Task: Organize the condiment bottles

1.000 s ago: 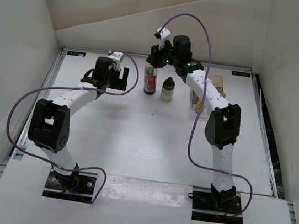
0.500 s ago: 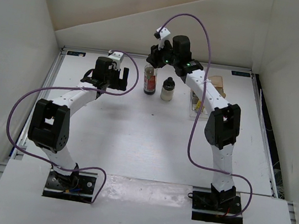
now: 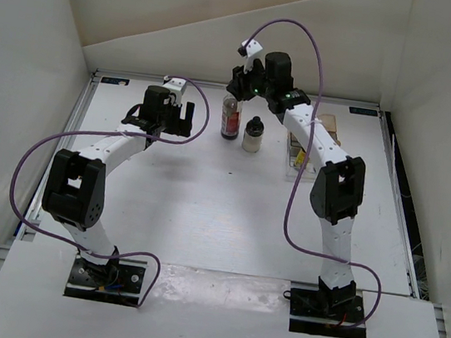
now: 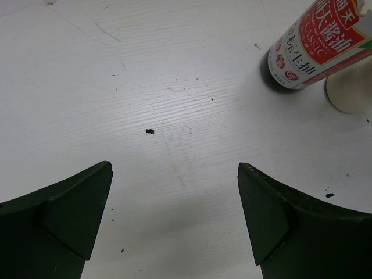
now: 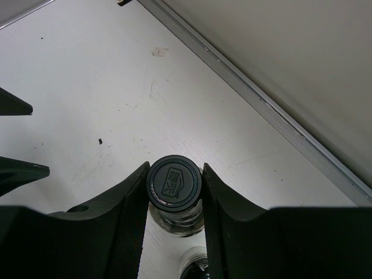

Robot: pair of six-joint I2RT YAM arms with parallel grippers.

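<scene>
My right fingers clamp the soy sauce bottle at its cap; I'd lift it straight, clearing the whitish jar just beside. My left fingers gape empty.

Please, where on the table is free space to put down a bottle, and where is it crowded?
Bare: the wide middle of the table, between both arms, and the patch under the open left gripper. Crowded: the far side, where the right gripper clamps the tall bottle, with the squat jar and the rack to its right.
</scene>
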